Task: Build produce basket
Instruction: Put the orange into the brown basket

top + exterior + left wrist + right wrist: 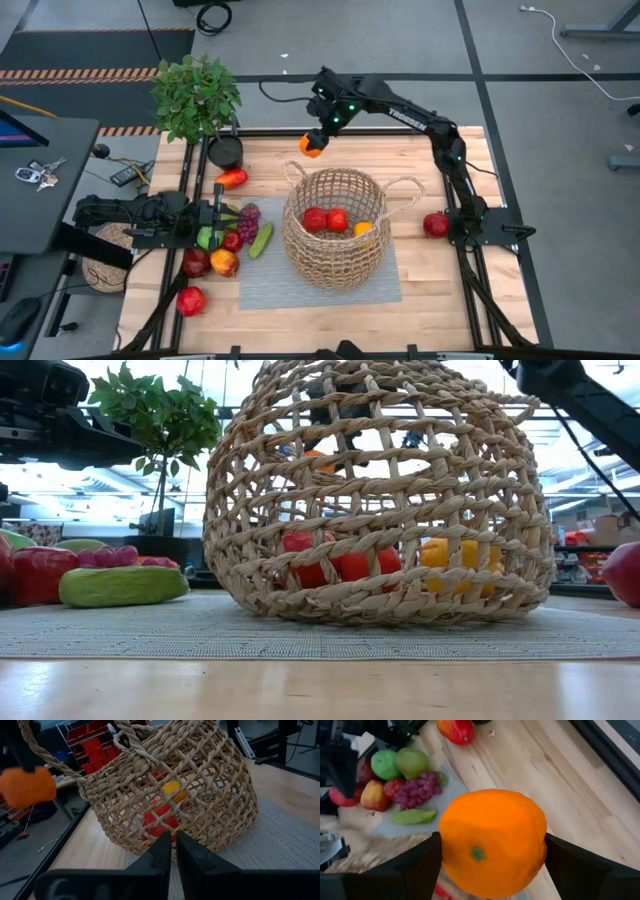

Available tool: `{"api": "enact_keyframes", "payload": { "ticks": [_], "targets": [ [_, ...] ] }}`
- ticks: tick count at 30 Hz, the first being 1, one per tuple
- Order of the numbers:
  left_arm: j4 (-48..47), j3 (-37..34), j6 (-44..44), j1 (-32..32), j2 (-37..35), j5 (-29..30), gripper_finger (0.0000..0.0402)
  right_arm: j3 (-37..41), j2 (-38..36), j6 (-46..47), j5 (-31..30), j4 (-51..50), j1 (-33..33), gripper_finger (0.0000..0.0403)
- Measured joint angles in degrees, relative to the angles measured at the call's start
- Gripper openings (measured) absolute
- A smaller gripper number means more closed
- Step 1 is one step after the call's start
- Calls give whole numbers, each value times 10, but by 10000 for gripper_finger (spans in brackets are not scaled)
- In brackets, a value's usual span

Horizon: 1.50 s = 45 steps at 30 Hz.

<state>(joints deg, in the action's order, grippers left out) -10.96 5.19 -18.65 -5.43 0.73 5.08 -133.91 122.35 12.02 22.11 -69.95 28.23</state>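
The right tool (313,144) hangs above the far part of the surface (440,280), just beyond the far rim of the basket (335,228), and pinches an orange (491,841) between its two dark fingers (410,870), one pressing on each side of the fruit. The basket stands on a grey mat (320,282) near the middle of the surface, its two loop handles at the rim; inside it lie two red fruits (325,220) and a yellow one (363,229), seen through the weave in the low view as well. The left tool (172,857) is held well above the surface on the left side of the basket, its fingers pressed together with nothing between them, pointing at the basket wall. Below it the rest of the produce waits in a cluster: purple grapes (415,790), a green cucumber (261,240), a green apple (385,764) and a pear (412,762) side by side, and red apples (196,262). A red-orange pepper (232,179) lies farther back, near a black pot holding a leafy plant (196,95). One red apple (191,300) sits alone toward the near left corner, and another red fruit (436,225) rests well apart on the right, beside the right arm's base.
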Motion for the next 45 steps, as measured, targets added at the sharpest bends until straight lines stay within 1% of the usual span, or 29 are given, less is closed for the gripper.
{"api": "enact_keyframes", "payload": {
  "ticks": [3,8,13,16,22,25,29,35,45],
  "targets": [
    [0,0,0,0,0,0,36,0,-22,-8,0,-31,0,325],
    [0,0,0,0,0,0,31,0,-69,-6,-3,-40,-6,325],
    [0,0,0,0,0,0,28,1,-116,-4,-4,-40,-25,325],
    [0,0,0,0,0,0,29,1,-148,-22,1,-40,-46,325],
    [0,0,0,0,0,0,35,1,-200,-125,47,-40,-108,325],
    [0,0,0,0,0,0,36,1,-218,-161,72,-40,-138,325],
    [0,0,0,0,0,0,32,1,-231,-182,133,-33,-162,325],
    [0,0,0,0,0,0,28,1,-242,-196,196,-12,-177,325],
    [0,0,0,0,0,0,36,1,-240,-197,205,-11,-176,325]
  ]
}}
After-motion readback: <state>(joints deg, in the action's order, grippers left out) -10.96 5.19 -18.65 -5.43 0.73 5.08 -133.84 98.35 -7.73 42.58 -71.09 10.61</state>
